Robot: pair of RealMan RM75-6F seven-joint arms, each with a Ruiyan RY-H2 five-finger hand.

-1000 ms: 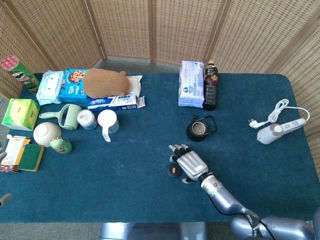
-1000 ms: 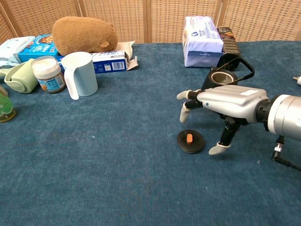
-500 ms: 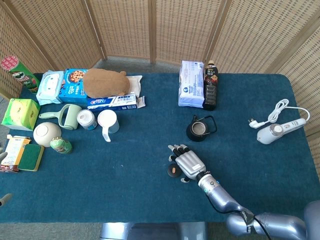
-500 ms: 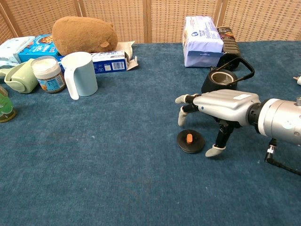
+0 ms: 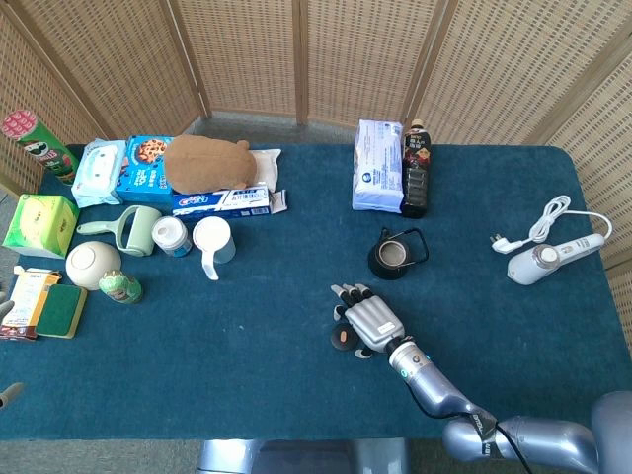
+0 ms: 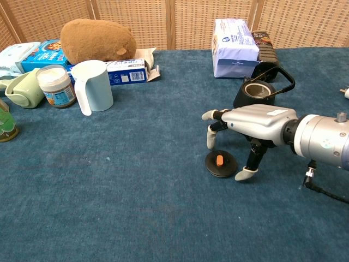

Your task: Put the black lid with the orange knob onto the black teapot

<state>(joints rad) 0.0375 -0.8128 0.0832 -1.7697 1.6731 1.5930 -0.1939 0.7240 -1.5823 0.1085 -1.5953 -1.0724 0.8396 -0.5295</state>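
The black lid with the orange knob (image 6: pixel 220 164) (image 5: pixel 343 338) lies flat on the blue tablecloth. My right hand (image 6: pixel 248 126) (image 5: pixel 371 323) hovers just above and to the right of it, palm down, fingers spread and pointing down around the lid, with nothing held. Its thumb tip comes down beside the lid's right edge. The black teapot (image 6: pixel 257 93) (image 5: pixel 393 255) stands lidless behind the hand, its handle tilted to the right. My left hand's fingertips show at the head view's left edge.
A white tissue pack (image 5: pixel 378 165) and a dark bottle (image 5: pixel 416 168) stand behind the teapot. A white cup (image 6: pixel 92 85), a jar (image 6: pixel 55 85), boxes and a brown plush (image 6: pixel 98 39) fill the left back. A white handheld device with its cord (image 5: pixel 546 257) lies far right.
My right hand has shifted slightly left and lower, closer to the lid. The lid and the teapot have not moved.
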